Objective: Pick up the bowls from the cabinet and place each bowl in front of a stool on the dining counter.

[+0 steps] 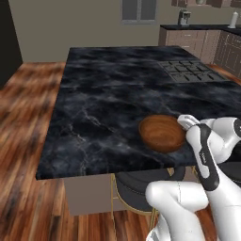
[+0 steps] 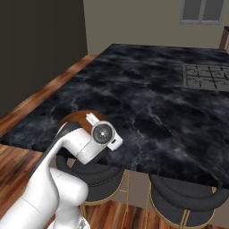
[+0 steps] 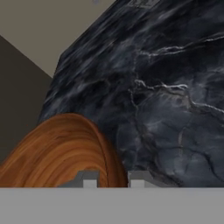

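1. Wooden bowl (image 1: 162,133), reddish-brown and glossy, held over the near edge of the dining counter (image 1: 108,103); whether its base already touches the marble I cannot tell, since my wrist hides the underside.

2. My gripper (image 3: 113,179) is nearly closed, its two finger tips pinching the bowl's rim wall, one tip inside the bowl and one outside.

3. Placement, as I judge it: a dark stool (image 2: 96,172) stands under the counter lip directly below the bowl, so the spot suits the task. A second stool (image 2: 188,197) to the right remains for the other bowl.

4. To do the step well, I should lower until the base sits flat on the marble, keep the bowl level, then part my fingers and lift straight up so the inner tip does not drag the rim.

5. Risk: the bowl lies near the counter's near edge; a sideways pull on release could nudge it off.

6. Appearance: round, smooth, with curved grain bands on the rounded surface facing the hand camera; no chips visible.
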Tool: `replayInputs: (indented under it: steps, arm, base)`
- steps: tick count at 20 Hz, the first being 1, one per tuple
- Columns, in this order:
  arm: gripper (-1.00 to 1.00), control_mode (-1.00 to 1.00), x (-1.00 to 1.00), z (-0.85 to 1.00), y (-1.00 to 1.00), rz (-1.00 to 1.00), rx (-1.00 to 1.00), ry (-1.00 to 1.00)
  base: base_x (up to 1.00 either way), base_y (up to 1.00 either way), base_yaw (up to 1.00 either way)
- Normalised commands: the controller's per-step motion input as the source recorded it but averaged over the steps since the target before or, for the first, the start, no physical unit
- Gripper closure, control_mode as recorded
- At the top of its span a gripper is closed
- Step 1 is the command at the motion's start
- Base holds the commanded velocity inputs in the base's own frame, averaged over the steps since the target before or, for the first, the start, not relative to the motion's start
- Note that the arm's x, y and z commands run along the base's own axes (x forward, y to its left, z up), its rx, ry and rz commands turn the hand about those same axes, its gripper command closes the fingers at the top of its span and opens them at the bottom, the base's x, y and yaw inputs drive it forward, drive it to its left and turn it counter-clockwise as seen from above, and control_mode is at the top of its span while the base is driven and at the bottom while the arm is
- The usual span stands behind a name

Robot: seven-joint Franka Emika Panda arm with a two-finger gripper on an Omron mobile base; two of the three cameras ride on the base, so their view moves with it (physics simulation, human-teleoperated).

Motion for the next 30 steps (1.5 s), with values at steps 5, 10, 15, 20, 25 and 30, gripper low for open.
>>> replayInputs:
  steps: [5,10,15,20,25,30]
  arm:
    - [1.00,-1.00,0.47,-0.08,-0.11,0.00,0.00,0.00]
    - [1.00,-1.00,0.24,-0.10,-0.01,0.00,0.00,0.00]
    - [1.00,-1.00,0.09,-0.15,0.00,0.00,0.00,0.00]
    - [1.00,-1.00,0.02,-0.21,0.00,0.00,0.00,0.00]
    - [1.00,-1.00,0.04,-0.23,0.00,0.00,0.00,0.00]
    - [1.00,-1.00,0.11,-0.21,0.00,0.00,0.00,0.00]
  base:
    - [0.00,0.00,0.00]
    - [0.00,0.00,0.00]
    - [0.00,0.00,0.00]
    - [0.00,0.00,0.00]
    - [0.00,0.00,0.00]
    - [0.00,0.00,0.00]
